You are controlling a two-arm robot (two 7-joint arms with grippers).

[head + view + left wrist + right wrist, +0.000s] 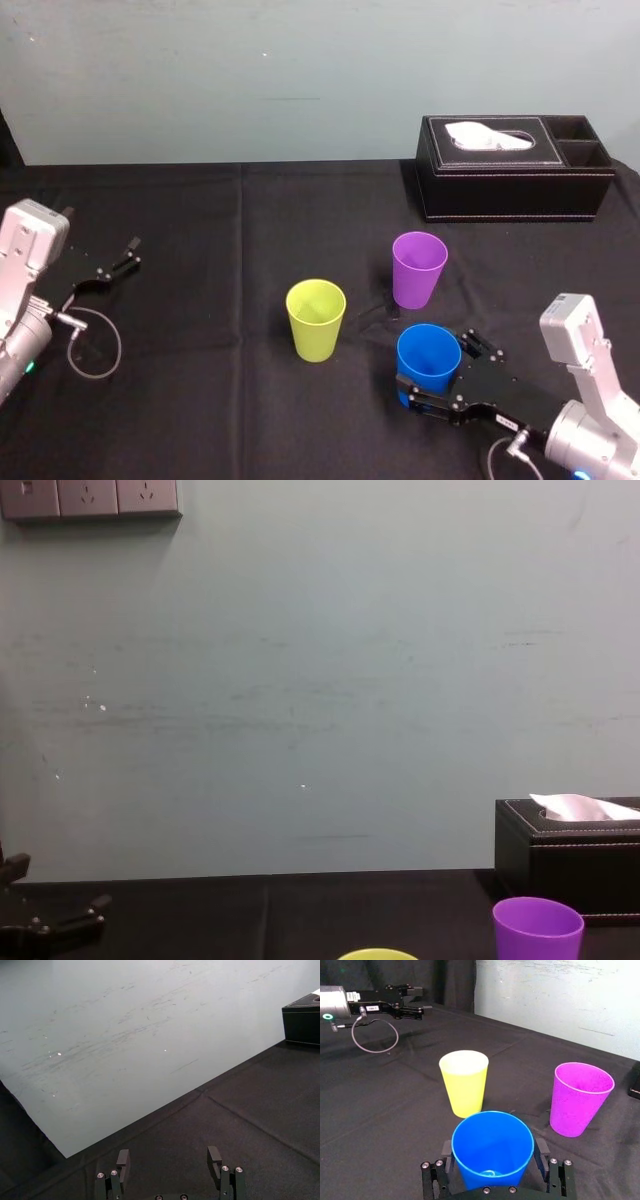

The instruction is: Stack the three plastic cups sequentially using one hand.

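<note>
Plastic cups, three, all upright and apart: the blue cup point(428, 352) sits between the two open jaws of the right gripper point(440, 372) (yellow-green cup point(316, 320) at its ten o'clock, purple cup point(419, 270) at twelve). The left gripper point(169, 1162), jaws wide and empty, rests far off at nine o'clock.

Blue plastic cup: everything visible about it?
The round blue plastic cup is plain, tapered, upright, mouth up, seemingly empty. It is nearest the robot, apart from the yellow-green cup and purple cup. The right gripper is open around it, jaws on opposite sides. The cup stands on the black cloth. The left gripper sits open, far left.
</note>
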